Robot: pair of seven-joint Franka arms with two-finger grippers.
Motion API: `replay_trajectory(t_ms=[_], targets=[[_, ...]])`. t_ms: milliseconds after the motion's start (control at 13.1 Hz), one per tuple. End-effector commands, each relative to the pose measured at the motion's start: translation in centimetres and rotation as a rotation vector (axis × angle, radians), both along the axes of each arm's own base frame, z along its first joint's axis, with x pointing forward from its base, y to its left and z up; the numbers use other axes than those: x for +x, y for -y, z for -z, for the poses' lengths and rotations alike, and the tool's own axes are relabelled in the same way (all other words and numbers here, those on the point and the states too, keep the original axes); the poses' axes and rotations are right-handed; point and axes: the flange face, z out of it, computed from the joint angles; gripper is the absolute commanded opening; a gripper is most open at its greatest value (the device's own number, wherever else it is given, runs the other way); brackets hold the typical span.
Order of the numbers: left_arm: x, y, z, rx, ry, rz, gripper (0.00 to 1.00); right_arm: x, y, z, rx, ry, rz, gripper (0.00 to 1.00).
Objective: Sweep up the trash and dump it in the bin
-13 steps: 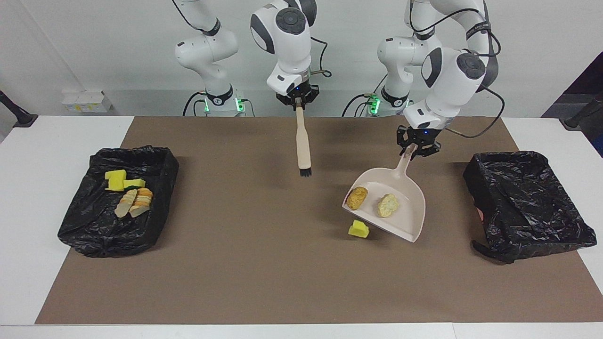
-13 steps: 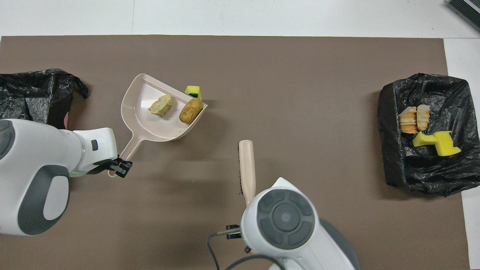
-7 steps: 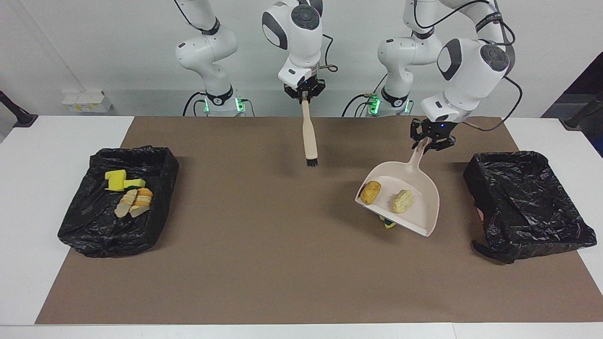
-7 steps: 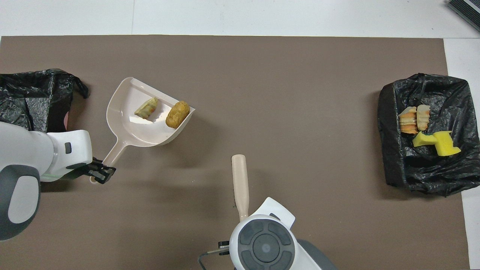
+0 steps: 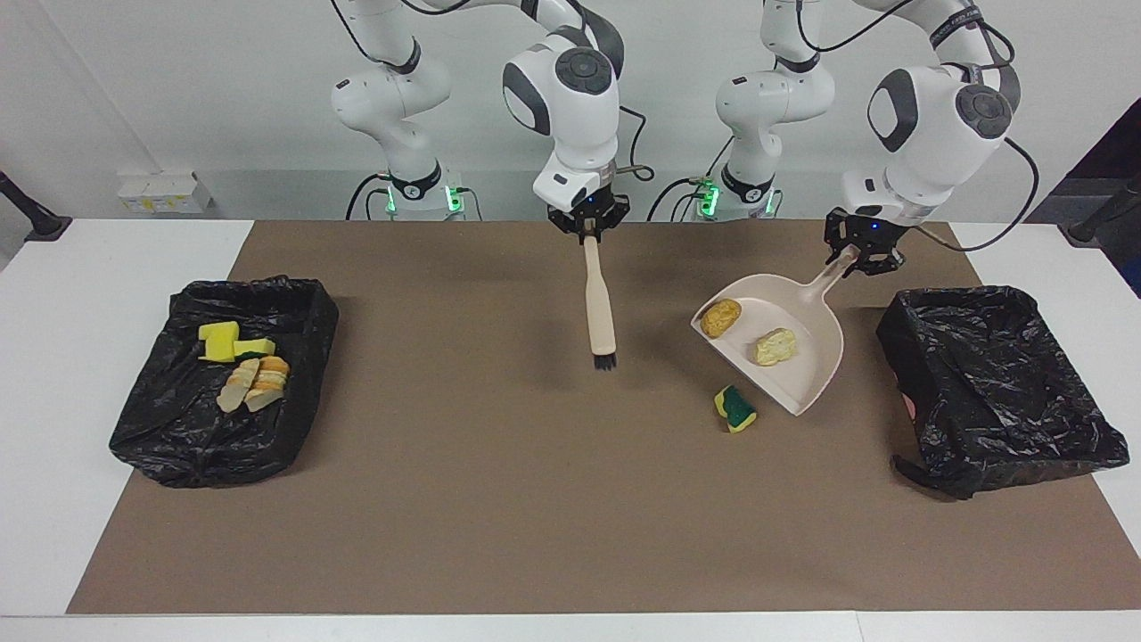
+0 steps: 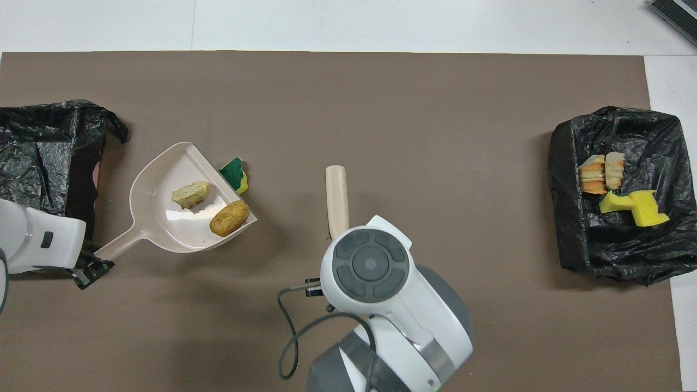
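Aloft, dustpan [image 5: 784, 343] with 2 scraps [image 5: 774, 347], sponge [image 5: 734, 409] beneath

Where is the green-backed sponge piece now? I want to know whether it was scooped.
Not scooped: the green-backed sponge piece lies on the mat beside the dustpan's open lip, away from the left arm.

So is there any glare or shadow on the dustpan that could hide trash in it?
Overhead view: one bright glare streak on the dustpan floor between the two lumps, hiding nothing. Facing view: no glare on the pan; its soft shadow falls on the brown mat beneath, near the green-backed sponge.
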Motion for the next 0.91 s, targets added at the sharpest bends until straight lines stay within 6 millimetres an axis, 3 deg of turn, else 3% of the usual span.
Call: replay_trajectory(t_ms=[0, 76, 228, 304, 457, 533, 685, 837], targets=[[2.6, -1.4, -0.2, 0.069, 0.039, 0.189, 0.0, 6.3, -3.8, 1.8, 0.002, 0.026, -0.051, 0.0], [3.4, -2.8, 0.0, 0.076, 0.038, 0.23, 0.0, 8.0, -5.7, 2.3, -0.005, 0.062, -0.073, 0.0], [5.5, -3.3, 1.9, 0.131, 0.0, 0.288, 0.0, 10.4, -8.4, 3.9, 0.023, 0.083, -0.084, 0.0], [5.6, -3.5, 2.2, 0.134, -0.013, 0.292, 0.0, 10.6, -9.5, 4.8, 0.034, 0.084, -0.09, 0.0], [5.7, -3.9, 3.1, 0.15, -0.032, 0.328, 0.0, 10.6, -10.9, 6.4, 0.046, 0.08, -0.147, 0.0], [6.1, -3.1, 3.5, 0.148, -0.027, 0.344, 0.0, 10.4, -11.8, 7.8, 0.043, 0.074, -0.166, 0.0], [6.7, -1.5, 5.8, 0.137, -0.036, 0.38, 0.0, 9.2, -13.4, 9.5, 0.02, 0.072, -0.244, 0.0], [6.9, -1.4, 5.9, 0.136, -0.031, 0.386, 0.0, 7.7, -14.5, 10.6, -0.011, 0.061, -0.307, 0.0]])
